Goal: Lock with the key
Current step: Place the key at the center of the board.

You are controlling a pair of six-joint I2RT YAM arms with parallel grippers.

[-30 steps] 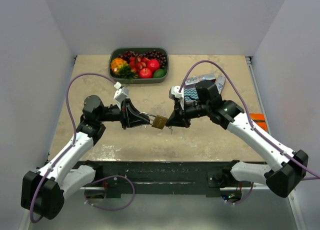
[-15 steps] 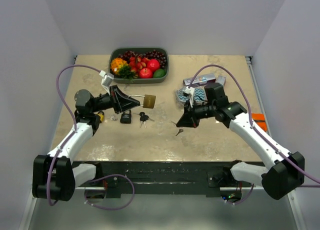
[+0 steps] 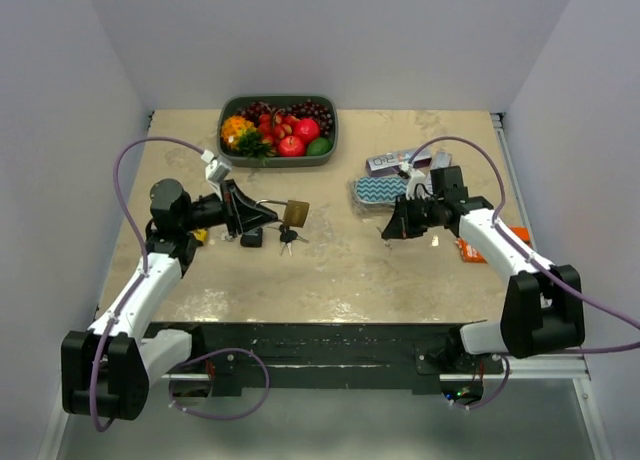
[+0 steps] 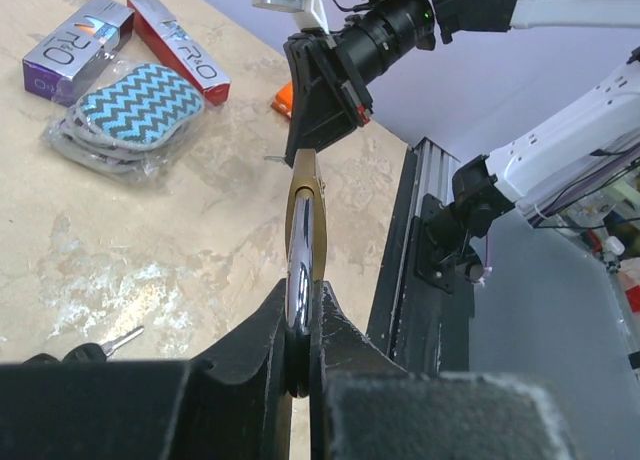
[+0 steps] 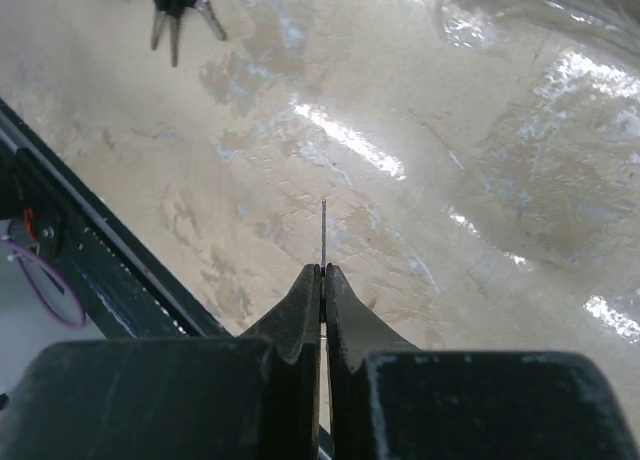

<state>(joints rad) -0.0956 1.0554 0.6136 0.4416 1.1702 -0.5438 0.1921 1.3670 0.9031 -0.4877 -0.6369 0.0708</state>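
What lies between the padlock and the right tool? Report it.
Only bare tabletop: the top view shows nothing between the padlock and the right tool pinching the key. The zigzag pouch lies farther back, loose keys near the padlock.

We see bright even light, glare patches on the table [image 5: 352,142], near fingers [image 5: 150,400] blurred in both wrist views.

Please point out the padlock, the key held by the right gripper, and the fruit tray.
padlock [image 3: 295,212], top external view, brass body.
key [image 5: 323,230], right wrist view, thin blade edge.
fruit tray [image 3: 275,161], top external view, near rim.
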